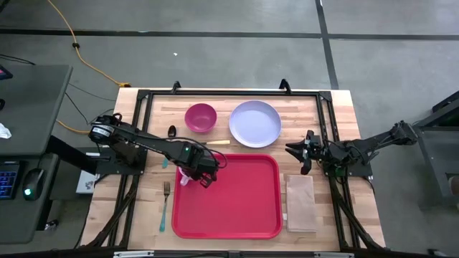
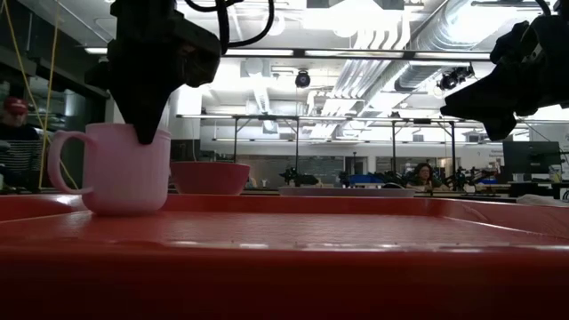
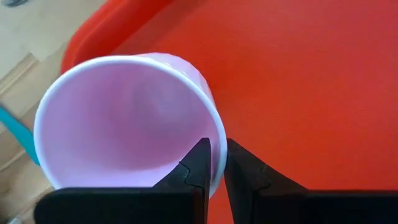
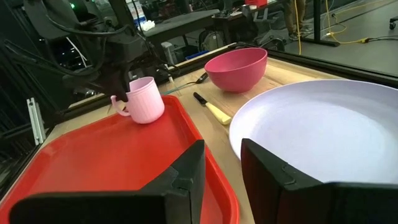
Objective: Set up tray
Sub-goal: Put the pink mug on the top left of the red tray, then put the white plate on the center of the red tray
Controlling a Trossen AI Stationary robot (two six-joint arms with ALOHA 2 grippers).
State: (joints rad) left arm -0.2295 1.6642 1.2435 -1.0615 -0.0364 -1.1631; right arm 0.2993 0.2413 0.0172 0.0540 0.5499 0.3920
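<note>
1. The tray (image 1: pixel 237 201) lies flat on the wooden tabletop (image 1: pixel 344 107), toward its near edge, between the two arms. No writing or label can be read on it or on anything nearby.
2. A pink mug (image 1: pixel 188 174) stands upright in the tray's far-left corner, handle pointing off the tray.
3. The left tool (image 3: pixel 214 163) is clamped on the mug's rim, one finger inside the wall and one outside, coming down from above.
4. The right tool (image 4: pixel 222 163) hovers above the tabletop beside the tray's far-right corner, near the plate (image 1: pixel 254 123); its fingers stand a little apart and hold nothing.
5. Behind the tray sit the pale plate and a magenta bowl (image 1: pixel 201 117), side by side but apart.
6. A knife (image 1: pixel 215 142) lies between the bowl and the tray, just beyond the tray's far rim.
7. A teal fork (image 1: pixel 166 205) lies on the tabletop left of the tray.
8. A tan napkin (image 1: pixel 301 203) lies right of the tray.
</note>
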